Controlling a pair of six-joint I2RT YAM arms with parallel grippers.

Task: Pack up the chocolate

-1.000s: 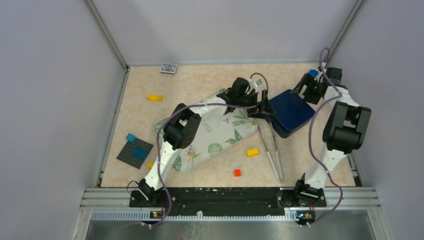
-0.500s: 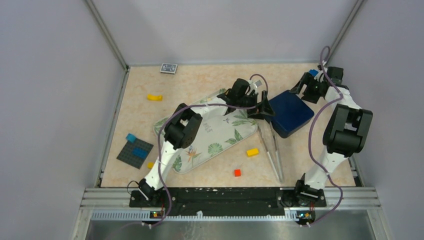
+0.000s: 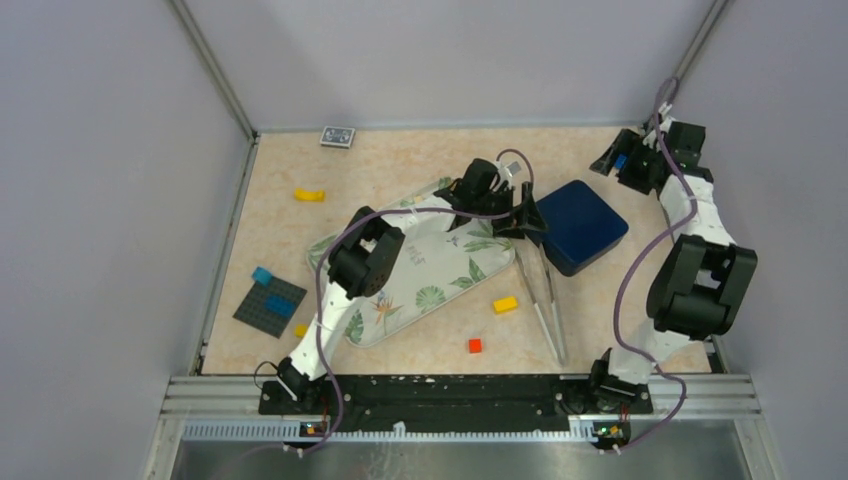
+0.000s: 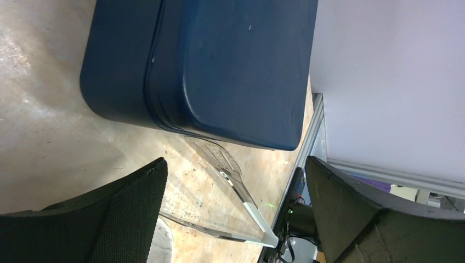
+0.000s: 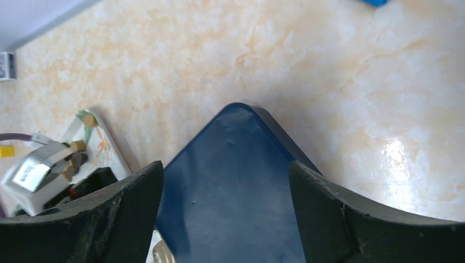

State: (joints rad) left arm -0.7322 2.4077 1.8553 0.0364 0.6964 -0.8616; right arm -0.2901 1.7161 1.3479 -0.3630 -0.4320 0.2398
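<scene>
Past the tray's far right corner, left gripper (image 3: pixel 527 215) (image 4: pixel 236 164): fingers spread wide with nothing between them, pointing at the near left side of the box – not touching it.
Right gripper (image 3: pixel 617 166) (image 5: pixel 226 164): above the desk's far right corner, beyond the box; fingers wide apart, nothing held.
Box (image 3: pixel 580 222) (image 4: pixel 219 66) (image 5: pixel 236 181): dark blue, rounded corners, lid on, lying right of the desk's middle.
Chocolate (image 5: pixel 77 158): a few tiny brown and tan round bits show in the right wrist view at the tray's far corner, beside the left wrist – too small to be sure of. What is in the box cannot be seen.
Tray (image 3: pixel 440 285) (image 5: pixel 104 143): white with a green leaf print, at the desk's middle, under the left arm.
Tongs (image 3: pixel 545 300) (image 4: pixel 227 167): shiny metal and white, flat on the desk between tray and right edge, tips just beside the box, handle toward the near edge.
Toy bricks: a curved yellow one (image 3: pixel 309 194) toward the far left; a yellow one (image 3: pixel 505 304) and a red one (image 3: pixel 474 345) near the near edge; a blue one (image 5: pixel 377 2) by the far right corner.
Baseplate (image 3: pixel 270 305): grey, by the left edge, blue bricks on it.
</scene>
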